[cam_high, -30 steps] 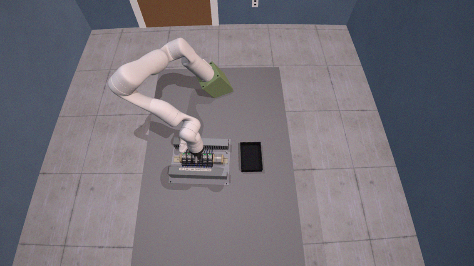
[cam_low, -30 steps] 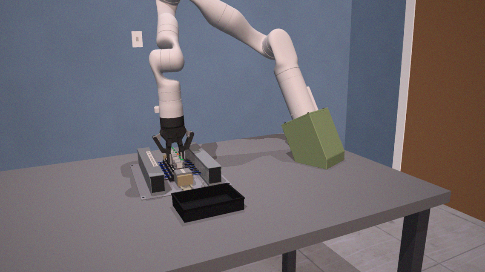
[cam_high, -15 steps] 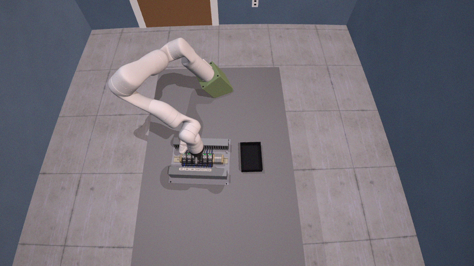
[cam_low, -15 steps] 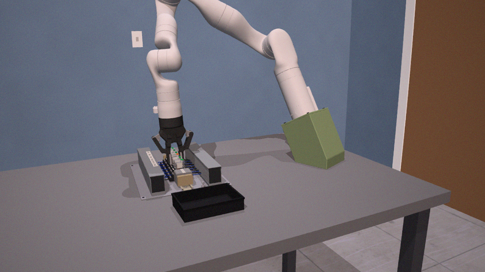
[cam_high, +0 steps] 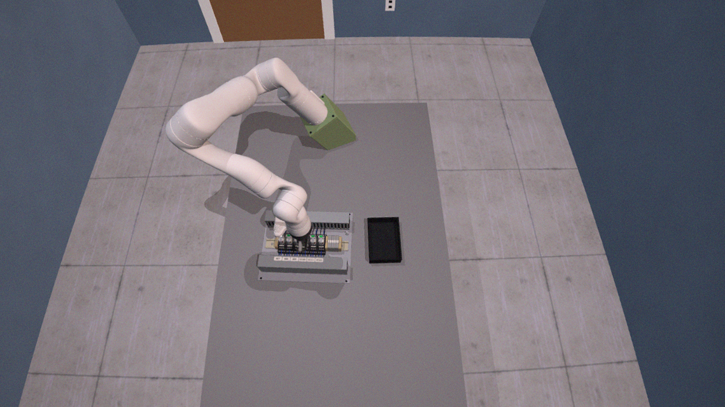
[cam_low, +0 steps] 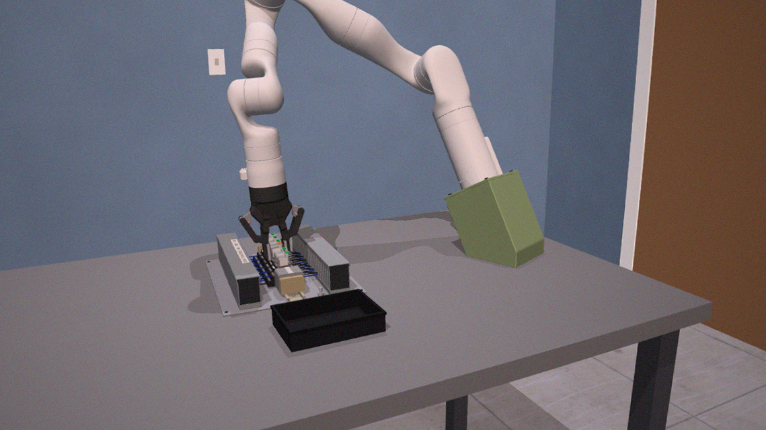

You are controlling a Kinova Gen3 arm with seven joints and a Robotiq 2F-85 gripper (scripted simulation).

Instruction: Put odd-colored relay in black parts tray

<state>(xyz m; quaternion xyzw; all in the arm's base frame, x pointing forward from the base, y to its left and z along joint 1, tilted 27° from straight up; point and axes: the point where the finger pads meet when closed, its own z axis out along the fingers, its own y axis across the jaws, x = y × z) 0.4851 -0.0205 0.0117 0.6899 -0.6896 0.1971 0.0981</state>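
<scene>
The relay panel lies flat on the grey table, with a row of small relays along its middle rail between two grey wire ducts. My gripper comes down at a tilt over the middle of that row and is shut on one relay, which still sits in line with the others. The gripper hides that relay's button, so I cannot tell its color. The relays beside it show green buttons. The black parts tray stands empty just right of the panel; in the exterior view the tray is in front of it.
The arm's green base block stands at the far end of the table. The grey ducts flank the relay row on both sides. A door and a wall switch are behind the table.
</scene>
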